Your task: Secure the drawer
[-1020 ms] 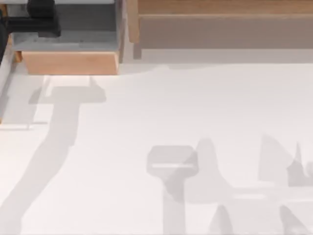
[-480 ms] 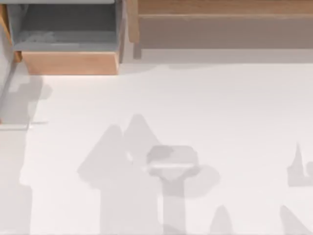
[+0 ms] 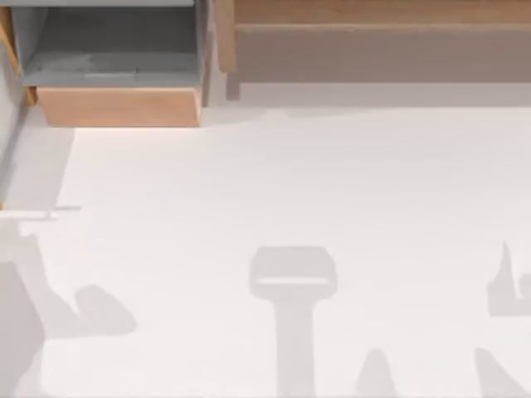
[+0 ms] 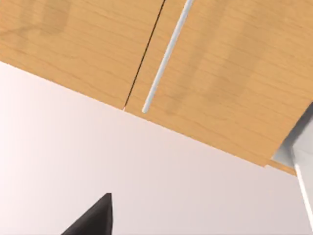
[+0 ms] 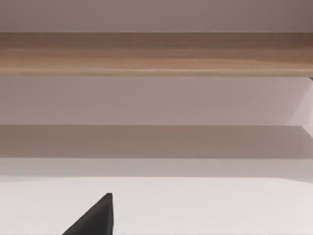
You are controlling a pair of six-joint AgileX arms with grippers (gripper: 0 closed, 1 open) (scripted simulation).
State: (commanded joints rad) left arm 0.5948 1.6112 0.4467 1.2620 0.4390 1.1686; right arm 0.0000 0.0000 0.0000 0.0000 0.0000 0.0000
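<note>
One drawer [image 3: 119,106] sits in the upper left of the top view, pulled out from the furniture so that its grey inner floor and grey side walls lie open to the camera, with its plain light-wood front panel nearest the middle of the frame. Just to its right, along the upper edge, runs the long wooden cabinet top [image 3: 373,12] with a brownish-grey face below it. The white table [image 3: 274,182] takes up the remainder of this view, crossed by soft grey shadows [image 3: 292,274] in the lower left, lower centre and lower right. From the left wrist view, a dark wedge of the left gripper [image 4: 93,220] hangs above the white table, near a broad wooden surface [image 4: 73,44] split by a thin dark seam, with a slim pale bar handle [image 4: 166,54] beside the seam; whether this gripper is released or clenched cannot be told. From the right wrist view, a dark wedge of the right gripper [image 5: 93,220] hangs above the table, facing the cabinet's wooden band and the shaded grey face beneath it, well apart from both; its state, released or clenched, cannot be told either.
</note>
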